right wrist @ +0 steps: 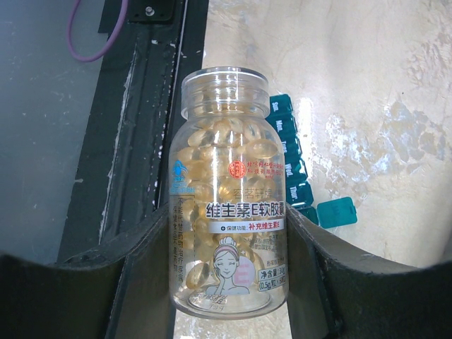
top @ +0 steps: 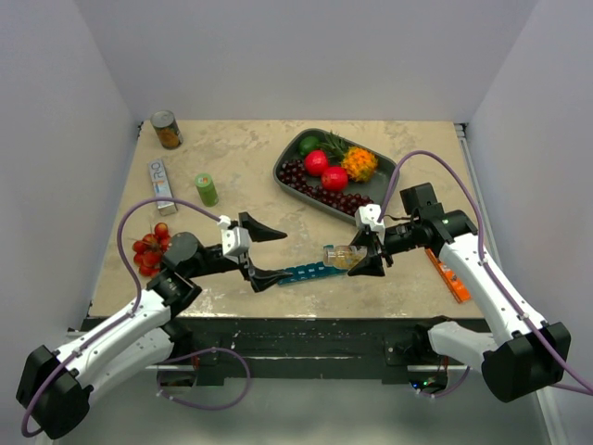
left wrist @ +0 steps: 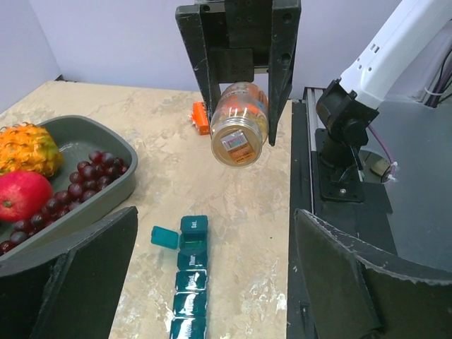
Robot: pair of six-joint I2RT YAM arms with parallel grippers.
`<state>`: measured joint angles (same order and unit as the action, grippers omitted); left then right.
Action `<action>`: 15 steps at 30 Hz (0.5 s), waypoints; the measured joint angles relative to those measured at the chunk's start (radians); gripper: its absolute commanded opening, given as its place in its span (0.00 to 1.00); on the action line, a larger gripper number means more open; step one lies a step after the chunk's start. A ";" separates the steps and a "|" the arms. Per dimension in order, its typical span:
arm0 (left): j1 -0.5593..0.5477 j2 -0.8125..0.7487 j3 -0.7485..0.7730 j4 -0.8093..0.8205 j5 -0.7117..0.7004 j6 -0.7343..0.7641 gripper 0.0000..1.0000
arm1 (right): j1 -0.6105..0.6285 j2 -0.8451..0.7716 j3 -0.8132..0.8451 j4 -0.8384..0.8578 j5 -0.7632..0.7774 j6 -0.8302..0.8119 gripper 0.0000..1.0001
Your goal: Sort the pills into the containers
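Note:
My right gripper (top: 371, 255) (right wrist: 227, 219) is shut on a small clear bottle (top: 341, 255) (left wrist: 240, 123) (right wrist: 227, 205). Yellowish pills (right wrist: 226, 148) fill the bottle. It has a clear cap on, and it is tipped over with its mouth towards the teal containers strip (top: 310, 272) (left wrist: 189, 282) (right wrist: 293, 162). The bottle hangs above the strip's right end. One compartment lid (left wrist: 164, 236) (right wrist: 337, 212) stands open; the rest are closed. My left gripper (top: 283, 255) (left wrist: 215, 233) is open wide, with its front finger above the strip's left end and nothing held.
A grey tray (top: 296, 153) (left wrist: 106, 141) of fruit sits at the back right. An orange box (top: 447, 273) (left wrist: 201, 118) lies by the right arm. Tomatoes (top: 151, 248), a green bottle (top: 206, 189), a white box (top: 162, 185) and a can (top: 167, 130) stand on the left side.

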<state>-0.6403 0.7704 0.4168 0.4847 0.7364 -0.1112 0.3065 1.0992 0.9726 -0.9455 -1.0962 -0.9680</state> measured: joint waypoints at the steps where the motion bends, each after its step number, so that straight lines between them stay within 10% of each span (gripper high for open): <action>1: -0.002 0.002 0.000 0.002 0.001 0.000 0.95 | 0.000 0.000 0.000 0.000 0.000 0.000 0.00; 15: -0.015 0.024 0.000 -0.010 0.021 0.029 0.95 | 0.000 0.000 -0.005 0.000 0.000 0.000 0.00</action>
<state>-0.6556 0.7940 0.4168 0.4747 0.7578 -0.0826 0.3065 1.0992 0.9676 -0.9451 -1.0962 -0.9680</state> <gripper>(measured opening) 0.950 0.557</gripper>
